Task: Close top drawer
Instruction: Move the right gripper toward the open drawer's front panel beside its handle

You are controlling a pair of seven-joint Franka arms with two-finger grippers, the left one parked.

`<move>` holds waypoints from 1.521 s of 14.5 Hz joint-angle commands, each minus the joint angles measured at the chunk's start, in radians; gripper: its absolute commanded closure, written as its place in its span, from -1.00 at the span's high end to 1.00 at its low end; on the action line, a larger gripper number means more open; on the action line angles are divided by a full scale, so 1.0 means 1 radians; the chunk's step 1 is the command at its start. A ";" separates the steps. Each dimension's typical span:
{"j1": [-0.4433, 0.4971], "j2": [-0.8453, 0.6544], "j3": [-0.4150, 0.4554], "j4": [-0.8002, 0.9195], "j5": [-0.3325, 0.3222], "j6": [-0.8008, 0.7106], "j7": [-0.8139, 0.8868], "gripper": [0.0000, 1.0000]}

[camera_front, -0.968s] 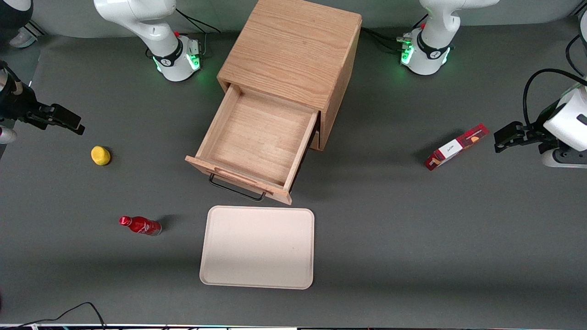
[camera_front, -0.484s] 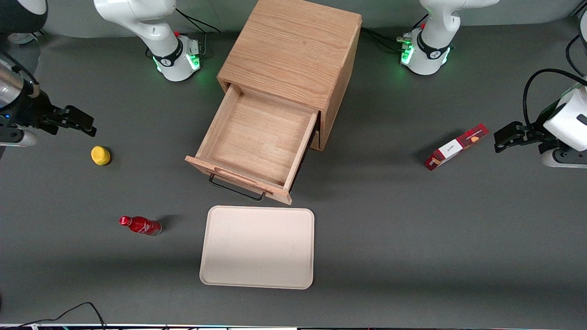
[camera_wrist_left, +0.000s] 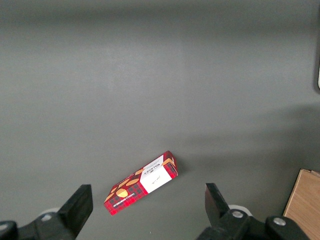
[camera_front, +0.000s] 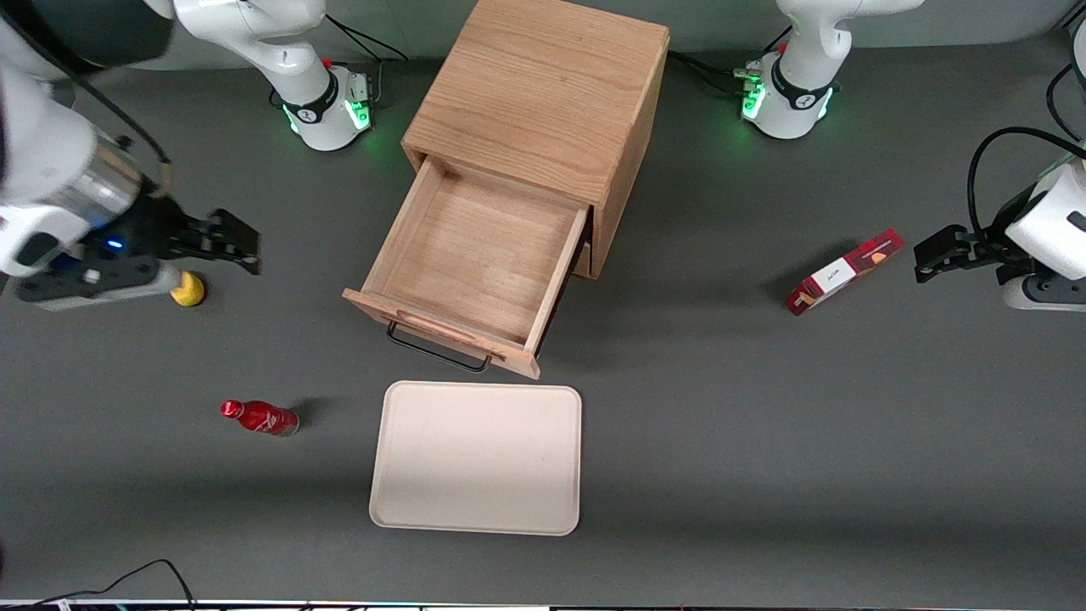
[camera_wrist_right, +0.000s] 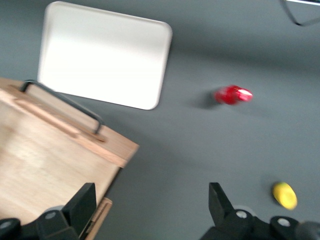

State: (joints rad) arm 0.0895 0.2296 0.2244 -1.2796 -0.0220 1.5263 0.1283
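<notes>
The top drawer (camera_front: 475,255) of the oak cabinet (camera_front: 543,93) stands pulled far out, an empty light wood box with a black bar handle (camera_front: 437,350) and a raised strip on its front. My gripper (camera_front: 242,242) is open and empty, above the table toward the working arm's end, level with the drawer's side and well apart from it. In the right wrist view the drawer (camera_wrist_right: 45,155), its handle (camera_wrist_right: 65,102) and the open gripper (camera_wrist_right: 150,205) show, with bare table between the fingers.
A beige tray (camera_front: 477,458) lies nearer the front camera than the drawer front. A yellow lemon (camera_front: 188,290) lies under my wrist. A red bottle (camera_front: 259,417) lies nearer the camera. A red box (camera_front: 842,271) lies toward the parked arm's end.
My gripper has moved in from the table's edge toward the drawer, passing above the lemon. The drawer has not moved.
</notes>
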 commanded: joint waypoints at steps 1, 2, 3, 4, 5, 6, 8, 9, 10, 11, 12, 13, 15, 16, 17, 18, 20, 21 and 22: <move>0.016 0.128 0.096 0.150 -0.001 -0.026 -0.012 1.00; 0.025 0.143 0.108 0.161 -0.004 -0.018 0.005 1.00; 0.030 0.149 0.118 0.161 0.002 -0.003 0.037 1.00; 0.030 0.158 0.154 0.160 0.005 0.018 0.065 1.00; 0.030 0.160 0.196 0.151 -0.004 0.026 0.083 1.00; 0.038 0.171 0.208 0.149 -0.021 0.028 0.126 1.00; 0.038 0.197 0.228 0.152 -0.035 0.028 0.114 1.00; 0.038 0.198 0.230 0.154 -0.036 0.028 0.023 1.00; 0.039 0.195 0.230 0.154 -0.039 0.026 -0.113 1.00; 0.035 0.192 0.230 0.154 -0.045 0.025 -0.228 1.00; 0.027 0.194 0.228 0.154 -0.047 0.022 -0.325 1.00; 0.026 0.198 0.227 0.155 -0.050 0.023 -0.417 1.00; 0.022 0.201 0.213 0.169 -0.053 0.026 -0.670 1.00; 0.021 0.201 0.204 0.177 -0.055 0.026 -0.761 1.00; 0.019 0.206 0.179 0.189 -0.049 0.028 -0.806 1.00; 0.016 0.218 0.171 0.198 -0.044 0.026 -0.809 1.00; 0.010 0.224 0.170 0.197 -0.029 0.028 -0.800 1.00; 0.000 0.234 0.165 0.192 0.018 0.029 -0.806 1.00; -0.026 0.253 0.161 0.194 0.092 0.035 -0.808 1.00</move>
State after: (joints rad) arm 0.0856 0.4333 0.3923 -1.1246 -0.0195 1.5572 -0.6475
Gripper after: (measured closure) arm 0.000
